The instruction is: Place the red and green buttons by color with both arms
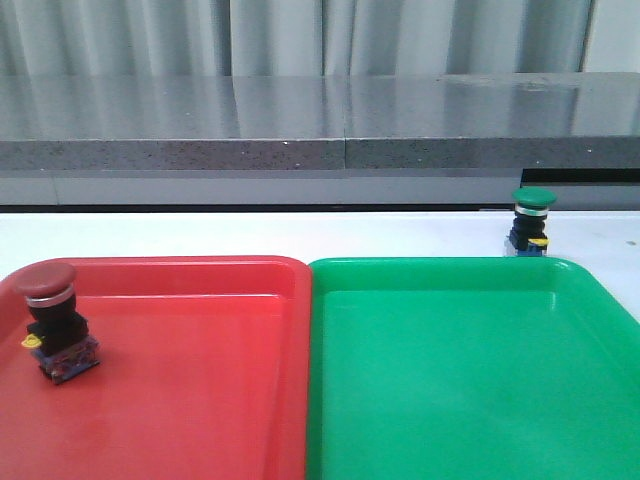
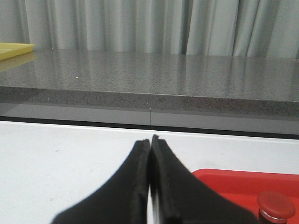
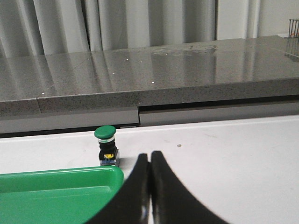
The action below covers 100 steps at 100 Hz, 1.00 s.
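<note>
Clearly, the red button (image 1: pixel 54 320) stood inside the red tray (image 1: pixel 200 380), near its left edge, a little tilted, with its dark red cap on top and its blue base on the tray floor. The green button (image 1: pixel 530 222) stood upright on the white table (image 1: pixel 250 235), just behind the far rim of the green tray (image 1: pixel 470 380), near the tray's right far corner. It was outside the tray; the pictures did not show clearly if it touched the rim. The two trays lay side by side with their edges together.

The left gripper (image 2: pixel 150 186) had its jaws pressed together and held nothing; the red button's cap showed near it in the left wrist view. The right gripper (image 3: pixel 149 186) was also clenched and empty, near the green button but apart from it. A grey counter (image 1: pixel 320 120) ran behind the table.
</note>
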Each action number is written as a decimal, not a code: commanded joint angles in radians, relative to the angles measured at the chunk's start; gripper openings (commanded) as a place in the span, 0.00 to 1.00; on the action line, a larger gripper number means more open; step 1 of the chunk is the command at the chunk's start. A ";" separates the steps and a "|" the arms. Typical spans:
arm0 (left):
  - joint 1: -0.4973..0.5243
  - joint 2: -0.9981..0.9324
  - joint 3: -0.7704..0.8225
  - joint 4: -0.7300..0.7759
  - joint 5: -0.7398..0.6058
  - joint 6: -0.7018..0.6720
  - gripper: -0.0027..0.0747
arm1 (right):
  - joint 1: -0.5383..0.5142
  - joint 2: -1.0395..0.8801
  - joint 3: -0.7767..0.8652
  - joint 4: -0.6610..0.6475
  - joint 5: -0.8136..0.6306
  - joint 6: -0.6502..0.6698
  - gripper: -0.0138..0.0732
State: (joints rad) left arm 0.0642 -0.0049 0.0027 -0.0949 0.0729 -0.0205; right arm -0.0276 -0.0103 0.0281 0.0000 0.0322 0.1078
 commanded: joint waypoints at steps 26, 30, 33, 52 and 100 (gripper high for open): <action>-0.002 -0.031 0.012 -0.004 -0.073 -0.003 0.01 | -0.007 -0.021 -0.020 0.000 -0.076 -0.003 0.09; -0.002 -0.031 0.012 -0.004 -0.073 -0.003 0.01 | -0.007 -0.021 -0.020 0.000 -0.078 -0.006 0.09; -0.002 -0.031 0.012 -0.004 -0.073 -0.003 0.01 | -0.007 -0.021 -0.020 -0.006 -0.078 -0.008 0.09; -0.002 -0.031 0.012 -0.004 -0.073 -0.003 0.01 | -0.007 -0.021 -0.020 -0.006 -0.076 -0.008 0.09; -0.002 -0.031 0.012 -0.004 -0.073 -0.003 0.01 | -0.007 0.113 -0.149 -0.006 -0.039 -0.008 0.09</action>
State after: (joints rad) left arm 0.0642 -0.0049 0.0027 -0.0949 0.0750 -0.0205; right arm -0.0276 0.0291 -0.0306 0.0000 0.0502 0.1072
